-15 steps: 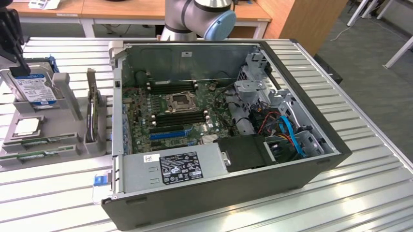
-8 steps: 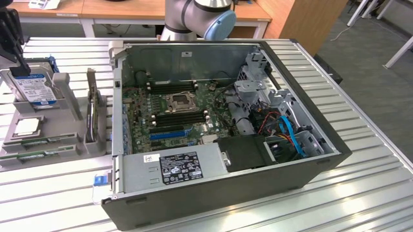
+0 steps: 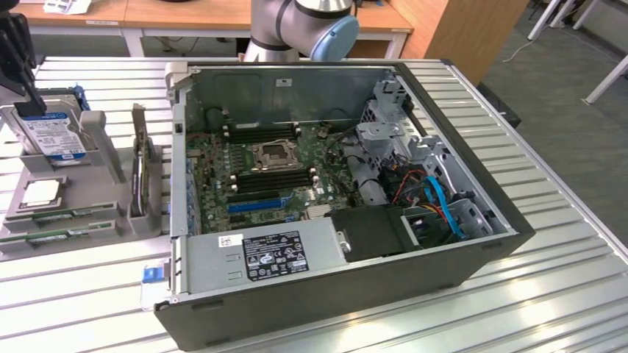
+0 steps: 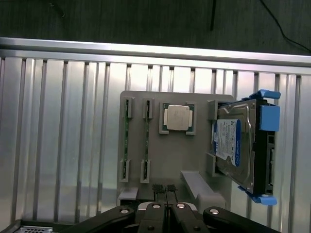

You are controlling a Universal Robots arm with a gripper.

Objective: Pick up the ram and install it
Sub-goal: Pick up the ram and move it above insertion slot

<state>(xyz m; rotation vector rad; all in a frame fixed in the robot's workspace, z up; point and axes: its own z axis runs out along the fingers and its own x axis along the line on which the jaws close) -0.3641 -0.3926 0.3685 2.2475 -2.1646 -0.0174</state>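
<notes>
Two ram sticks (image 4: 126,141) (image 4: 146,141), thin and green, lie side by side in slots of a grey holder (image 4: 141,102). In the exterior view they lie at the holder's near end (image 3: 69,214) (image 3: 44,237). My gripper (image 4: 163,190) hangs well above the holder's edge, fingers pressed together and holding nothing. It is apart from the ram. In the exterior view the gripper (image 3: 28,99) is the dark shape at the far left, over the hard drive. The open computer case (image 3: 471,257) sits to the exterior view's right of the holder, with its motherboard (image 3: 265,173) exposed.
The holder also carries a silver processor (image 4: 178,118) and an upright hard drive (image 4: 235,145) in a blue frame. A card (image 3: 143,173) stands on edge in the holder, at its side nearest the case. Everything rests on a ribbed metal table (image 3: 549,294). The arm's joint (image 3: 304,22) is behind the case.
</notes>
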